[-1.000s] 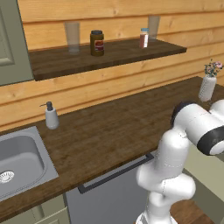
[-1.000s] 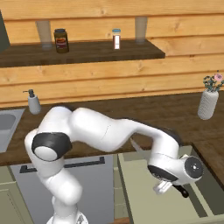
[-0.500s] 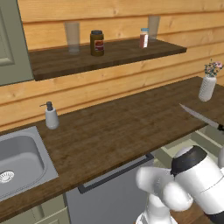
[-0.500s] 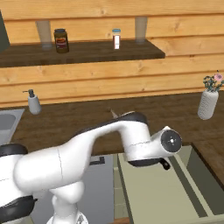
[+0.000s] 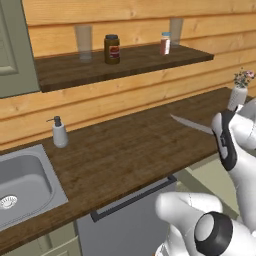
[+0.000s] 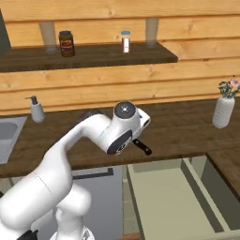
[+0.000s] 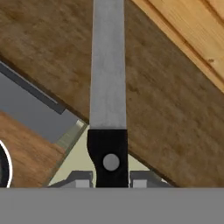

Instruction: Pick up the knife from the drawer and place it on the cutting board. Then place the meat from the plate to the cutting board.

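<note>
In the hand view, the knife (image 7: 108, 78) ran off the top edge, so its tip was out of sight, and the bottom of its black handle was cut off low in the picture. From the left, the arm covered the knife's handle, leaving just the blade showing. From the right, the arm hid the blade, and the handle end poked out. The open drawer (image 6: 178, 201) was cut off by the bottom edge there.
</note>
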